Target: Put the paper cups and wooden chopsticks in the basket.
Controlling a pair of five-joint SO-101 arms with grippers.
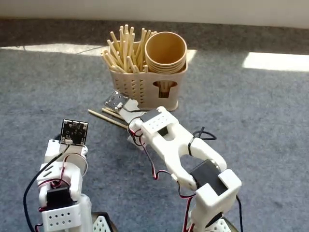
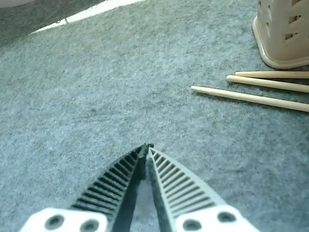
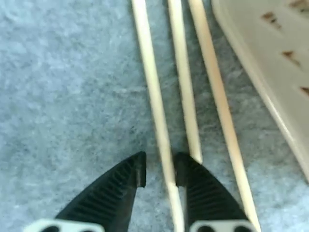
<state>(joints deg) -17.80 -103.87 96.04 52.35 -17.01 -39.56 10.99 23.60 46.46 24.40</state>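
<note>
Wooden chopsticks [image 3: 187, 96], three loose, lie side by side on the grey carpet [image 2: 96, 87], just beside the basket [image 1: 145, 89], with their long axes roughly along its front wall. Right gripper [image 3: 160, 170]: parted, straddling the stick farthest from the basket, not pinching. Left gripper [image 2: 146, 147]: pressed together, empty. Paper cups [image 1: 166, 66]: stacked in the basket.
</note>
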